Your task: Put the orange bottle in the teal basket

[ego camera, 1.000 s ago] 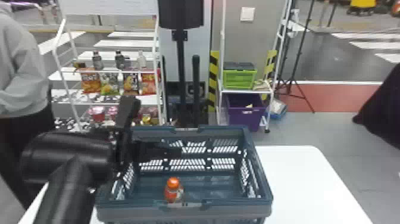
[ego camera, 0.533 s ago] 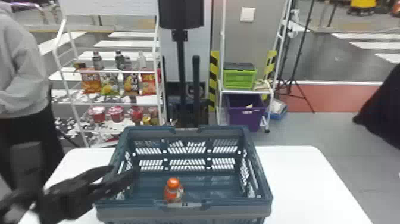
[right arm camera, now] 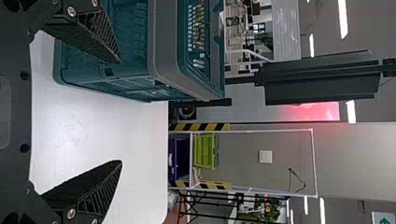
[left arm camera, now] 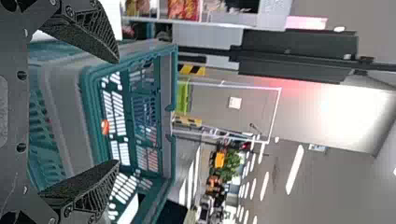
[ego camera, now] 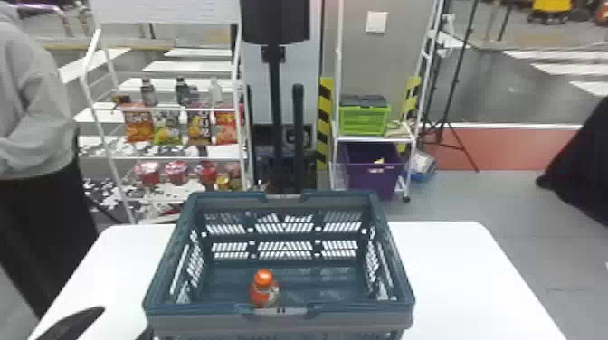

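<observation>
Inside the teal basket [ego camera: 280,320], the orange bottle [ego camera: 264,289]

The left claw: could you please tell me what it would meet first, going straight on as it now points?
The left claw would probably meet the teal basket first, though depth is unclear and it might pass above.

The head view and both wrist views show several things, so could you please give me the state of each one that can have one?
orange bottle: upright, capped, inside the basket
teal basket: open-topped, upright on the white table
left gripper: open, empty
right gripper: open, empty
purple bin: open-topped, below the green crate
</observation>
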`<state>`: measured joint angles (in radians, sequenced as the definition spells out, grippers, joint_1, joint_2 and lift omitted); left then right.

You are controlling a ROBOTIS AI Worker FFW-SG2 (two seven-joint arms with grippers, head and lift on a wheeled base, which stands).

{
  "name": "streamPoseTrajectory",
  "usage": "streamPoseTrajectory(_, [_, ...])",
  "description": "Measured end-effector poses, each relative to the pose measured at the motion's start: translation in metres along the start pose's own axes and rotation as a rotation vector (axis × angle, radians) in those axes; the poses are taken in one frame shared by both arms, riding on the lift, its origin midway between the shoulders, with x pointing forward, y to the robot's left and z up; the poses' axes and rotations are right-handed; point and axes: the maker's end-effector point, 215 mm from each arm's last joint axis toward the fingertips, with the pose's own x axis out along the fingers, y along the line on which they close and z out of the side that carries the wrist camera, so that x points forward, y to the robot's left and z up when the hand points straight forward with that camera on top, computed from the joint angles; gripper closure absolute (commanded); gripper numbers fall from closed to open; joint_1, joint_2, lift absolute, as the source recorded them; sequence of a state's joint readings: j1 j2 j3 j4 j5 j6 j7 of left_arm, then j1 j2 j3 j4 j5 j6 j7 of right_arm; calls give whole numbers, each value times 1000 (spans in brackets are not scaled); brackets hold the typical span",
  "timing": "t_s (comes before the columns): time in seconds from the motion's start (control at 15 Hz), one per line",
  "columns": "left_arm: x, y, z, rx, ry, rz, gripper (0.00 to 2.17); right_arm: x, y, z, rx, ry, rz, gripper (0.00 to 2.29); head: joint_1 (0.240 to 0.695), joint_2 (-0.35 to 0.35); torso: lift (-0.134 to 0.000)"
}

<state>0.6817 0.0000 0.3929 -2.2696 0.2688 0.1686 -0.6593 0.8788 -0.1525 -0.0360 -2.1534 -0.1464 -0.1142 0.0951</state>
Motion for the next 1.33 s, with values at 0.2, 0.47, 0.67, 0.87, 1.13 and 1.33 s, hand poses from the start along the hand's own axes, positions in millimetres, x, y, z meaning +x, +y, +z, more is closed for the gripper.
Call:
streamPoseTrajectory(0.2, [-14,-9,-21,72,-57,78,144,2,6,4,-4,-7,26,127,499,0,0])
streamPoseTrajectory(0.47, [-9,-26,-46,69,-105,205,144,7,12,11,-7,-18,50,127,499,0,0])
streamPoseTrajectory(0.67, [-1,-40,-59,6,-111,285,140,10,17,12,-8,-19,65,127,499,0,0])
streamPoseTrajectory(0.87, [1,-49,-62,-7,-114,278,140,14,21,10,-7,-15,74,127,499,0,0])
streamPoseTrajectory(1.13, [-6,-49,-69,-6,-101,291,137,17,26,8,-9,-3,88,124,499,0,0])
streamPoseTrajectory(1.33, [-9,-50,-73,-3,-91,291,137,17,30,9,-9,-2,98,124,499,0,0])
